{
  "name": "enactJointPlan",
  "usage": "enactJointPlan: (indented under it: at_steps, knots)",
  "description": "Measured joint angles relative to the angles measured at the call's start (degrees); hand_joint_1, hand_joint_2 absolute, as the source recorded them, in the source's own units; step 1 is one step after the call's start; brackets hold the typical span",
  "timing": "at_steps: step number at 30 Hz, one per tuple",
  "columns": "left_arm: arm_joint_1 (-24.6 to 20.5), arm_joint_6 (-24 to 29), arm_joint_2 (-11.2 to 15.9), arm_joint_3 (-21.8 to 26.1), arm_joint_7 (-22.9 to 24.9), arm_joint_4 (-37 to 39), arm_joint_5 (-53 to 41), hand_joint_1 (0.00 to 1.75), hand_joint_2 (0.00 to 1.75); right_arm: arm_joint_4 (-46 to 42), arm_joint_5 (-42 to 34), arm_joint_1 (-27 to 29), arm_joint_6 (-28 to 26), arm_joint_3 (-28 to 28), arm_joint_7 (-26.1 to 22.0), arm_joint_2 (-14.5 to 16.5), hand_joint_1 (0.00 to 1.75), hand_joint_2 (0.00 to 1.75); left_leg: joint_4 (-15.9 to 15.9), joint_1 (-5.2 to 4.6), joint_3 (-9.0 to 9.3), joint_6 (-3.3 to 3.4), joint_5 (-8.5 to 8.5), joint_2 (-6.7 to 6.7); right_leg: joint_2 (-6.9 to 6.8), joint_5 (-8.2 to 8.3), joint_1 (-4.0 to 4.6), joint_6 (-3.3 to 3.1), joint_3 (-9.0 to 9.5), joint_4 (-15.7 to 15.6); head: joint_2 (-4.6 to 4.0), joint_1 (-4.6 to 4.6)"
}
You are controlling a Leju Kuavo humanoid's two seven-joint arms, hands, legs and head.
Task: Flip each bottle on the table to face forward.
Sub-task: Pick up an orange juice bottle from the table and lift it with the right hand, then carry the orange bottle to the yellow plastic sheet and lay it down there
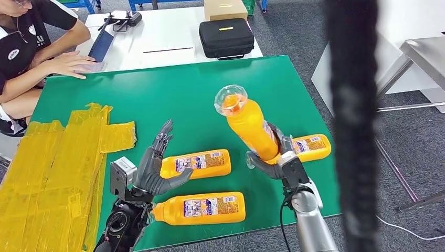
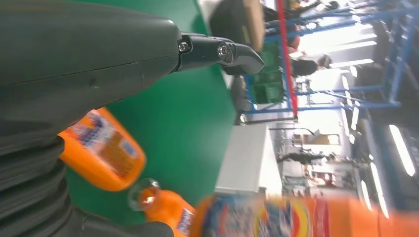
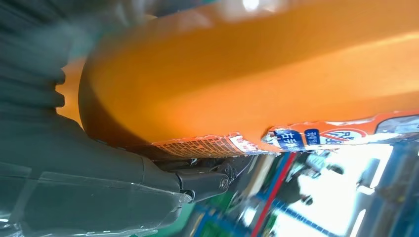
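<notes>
Several orange bottles are on or over the green table (image 1: 173,100). My right hand (image 1: 278,155) grips one orange bottle (image 1: 249,123) by its lower body and holds it lifted and tilted, clear cap end up and away; the same bottle (image 3: 257,74) fills the right wrist view. Three labelled bottles lie on their sides: one in the middle (image 1: 197,164), one nearer the front edge (image 1: 202,207), one at the right (image 1: 314,147) behind my right hand. My left hand (image 1: 155,168) stands open with fingers spread, just left of the middle bottle, holding nothing.
Yellow tape patches (image 1: 57,168) cover the table's left side. A person (image 1: 26,47) sits at the far left with a hand on a tablet. A black case (image 1: 226,38) lies on the white table behind. A dark blurred post (image 1: 351,126) crosses the right.
</notes>
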Motion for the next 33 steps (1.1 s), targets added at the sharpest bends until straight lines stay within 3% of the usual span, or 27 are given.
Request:
enactJointPlan:
  at_steps: [9, 20, 26, 30, 31, 33]
  knots:
    - [-3.54, 0.10, 0.18, -4.53, 1.37, -0.69, 1.01, 0.00, 1.75, 9.45, -1.17, -8.70, -1.15, 7.83, -1.04, 3.77, 1.75, 1.75, 0.00, 0.01, -0.10, -0.06, 0.14, -0.06, -0.05, 0.06, 0.01, 0.03, -0.10, 0.03, 0.00, 0.02]
    - [-4.07, 0.13, 0.21, -5.40, 1.43, -0.69, 1.30, 0.00, 1.75, 11.78, -0.69, -10.01, -0.14, 10.79, -1.67, 4.81, 1.75, 1.75, 0.00, 0.01, -0.12, -0.06, 0.13, -0.08, -0.06, 0.05, 0.01, 0.03, -0.11, 0.03, 0.00, 0.01]
    - [-6.03, 1.36, 0.33, -4.85, 1.70, -0.48, 3.96, 0.00, 1.75, 18.54, 3.46, -12.98, 4.51, 22.05, -2.85, 7.12, 1.75, 1.75, 0.00, 0.01, -0.15, -0.06, 0.13, -0.08, -0.06, 0.05, 0.00, 0.03, -0.14, 0.03, 0.00, 0.02]
    - [-5.75, 1.54, 0.57, -4.20, 1.60, -0.28, 4.66, 0.00, 1.75, 19.46, 3.90, -13.47, 4.54, 24.29, -2.76, 7.10, 1.75, 1.75, 0.00, 0.01, -0.15, -0.06, 0.14, -0.08, -0.06, 0.05, 0.00, 0.03, -0.14, 0.03, 0.00, 0.02]
    - [-5.57, 1.61, 0.66, -4.10, 1.51, -0.27, 4.87, 0.23, 1.75, 19.61, 4.08, -13.51, 4.54, 24.82, -2.68, 7.03, 1.75, 1.75, 0.00, 0.01, -0.15, -0.06, 0.14, -0.08, -0.05, 0.05, -0.01, 0.03, -0.14, 0.03, 0.00, 0.02]
    - [-5.02, 1.69, 0.93, -3.93, 1.29, -0.22, 5.34, 1.06, 1.75, 19.87, 4.59, -13.42, 4.54, 26.09, -2.49, 6.74, 1.75, 1.75, 0.00, 0.01, -0.16, -0.06, 0.13, -0.08, -0.05, 0.04, -0.01, 0.02, -0.15, 0.03, 0.00, 0.02]
